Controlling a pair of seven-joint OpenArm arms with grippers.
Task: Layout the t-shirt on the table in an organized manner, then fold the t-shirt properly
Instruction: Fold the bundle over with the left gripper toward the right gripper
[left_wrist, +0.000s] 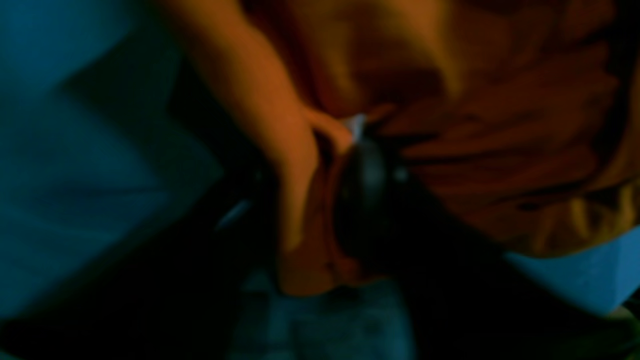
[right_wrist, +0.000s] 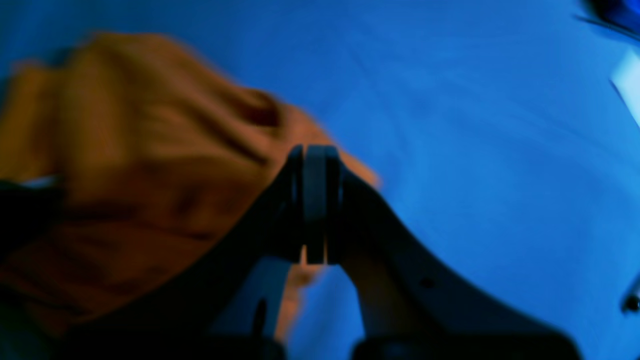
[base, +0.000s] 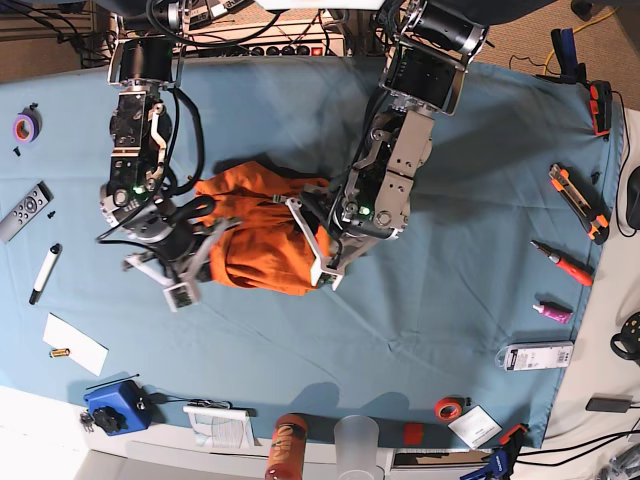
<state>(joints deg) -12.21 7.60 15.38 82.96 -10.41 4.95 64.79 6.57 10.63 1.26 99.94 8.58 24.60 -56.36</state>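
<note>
The orange t-shirt (base: 262, 240) lies bunched in a heap in the middle of the teal table (base: 450, 300). My right gripper (base: 195, 250) is at the heap's left edge. In the right wrist view its fingers (right_wrist: 314, 165) are pressed together, with a slip of the t-shirt (right_wrist: 125, 150) caught between them. At the heap's right edge is my left gripper (base: 318, 250). The blurred left wrist view shows that gripper (left_wrist: 325, 165) with a fold of the t-shirt (left_wrist: 500, 125) running between its dark fingers.
A remote (base: 25, 210), a marker (base: 45, 272) and purple tape (base: 25, 125) lie at the left edge. A utility knife (base: 578, 203), a red pen (base: 560, 262) and a white device (base: 537, 355) lie on the right. A blue box (base: 112, 408), an orange-capped bottle (base: 285, 445) and a cup (base: 357, 440) line the front.
</note>
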